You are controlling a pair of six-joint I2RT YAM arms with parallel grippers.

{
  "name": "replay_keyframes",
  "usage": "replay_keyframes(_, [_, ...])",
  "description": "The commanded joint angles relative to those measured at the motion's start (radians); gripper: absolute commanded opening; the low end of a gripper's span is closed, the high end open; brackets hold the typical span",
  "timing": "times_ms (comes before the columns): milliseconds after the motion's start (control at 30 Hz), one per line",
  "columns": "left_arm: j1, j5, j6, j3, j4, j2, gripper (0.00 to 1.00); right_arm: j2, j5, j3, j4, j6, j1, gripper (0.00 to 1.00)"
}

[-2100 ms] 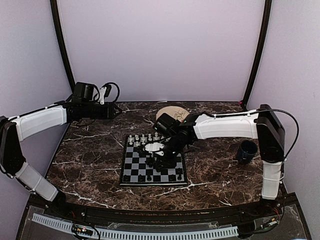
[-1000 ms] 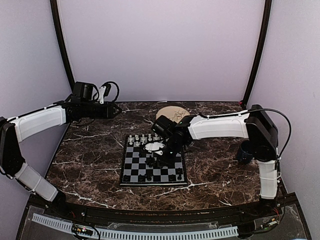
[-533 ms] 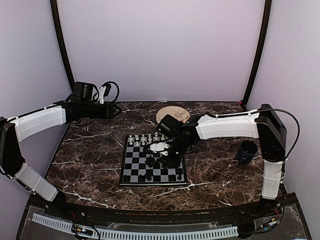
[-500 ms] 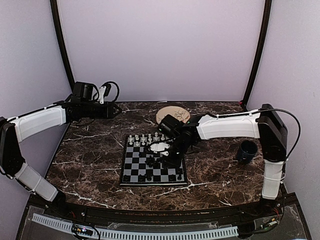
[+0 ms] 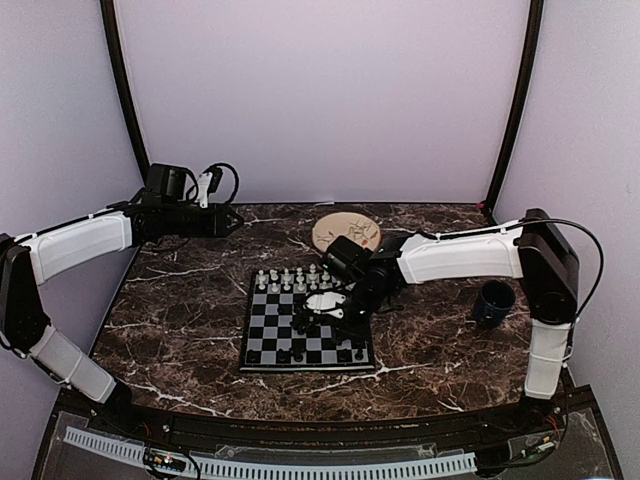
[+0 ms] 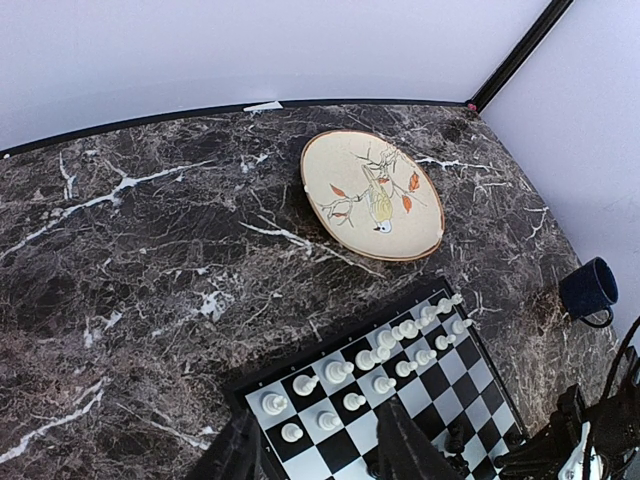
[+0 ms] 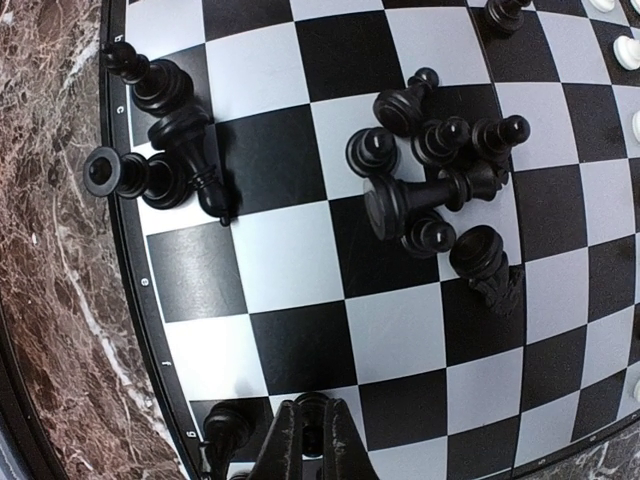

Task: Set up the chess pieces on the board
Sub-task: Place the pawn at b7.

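My right claw [image 7: 312, 432] has swung rightward over the board [image 7: 300, 290], pinched shut on one black piece [image 7: 312, 404] above a square one row in from the edge; it can go down there, while the toppled black heap [image 7: 440, 190] mid-board waits

Dark marble-look counter [image 5: 170, 330], brown-black with white veins. Three things sit directly on it. The board [image 5: 262, 335], black and grey checks with a dark border, lies mid-counter toward the front. A round beige plate [image 5: 335, 230] with a bird-and-leaf print lies behind the board, apart from it. A dark blue mug [image 5: 492, 300] stands at the right, well apart from the board.
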Motion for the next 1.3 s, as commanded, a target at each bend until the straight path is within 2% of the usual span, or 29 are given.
replay_keyframes(0, [0.000,0.015,0.014,-0.013,0.012,0.002,0.42,-0.030,0.029,-0.026,0.018,-0.014,-0.004,0.02])
replay_keyframes(600, [0.000,0.019,0.013,-0.013,0.012,0.007,0.43,-0.058,0.041,-0.061,0.026,-0.018,-0.005,0.03])
replay_keyframes(667, [-0.001,0.021,0.012,-0.013,0.012,0.008,0.43,-0.059,0.042,-0.065,0.033,-0.015,-0.004,0.05])
replay_keyframes(833, [-0.001,0.021,0.014,-0.012,0.012,0.008,0.42,-0.057,0.058,-0.058,0.042,-0.002,-0.005,0.20])
replay_keyframes(1133, [-0.003,0.087,0.068,-0.004,0.001,0.018,0.42,-0.123,0.019,0.015,-0.041,-0.007,-0.036,0.27])
replay_keyframes(1267, [-0.068,0.060,0.153,0.050,-0.109,0.030,0.42,-0.198,-0.049,0.008,-0.051,-0.006,-0.089,0.28])
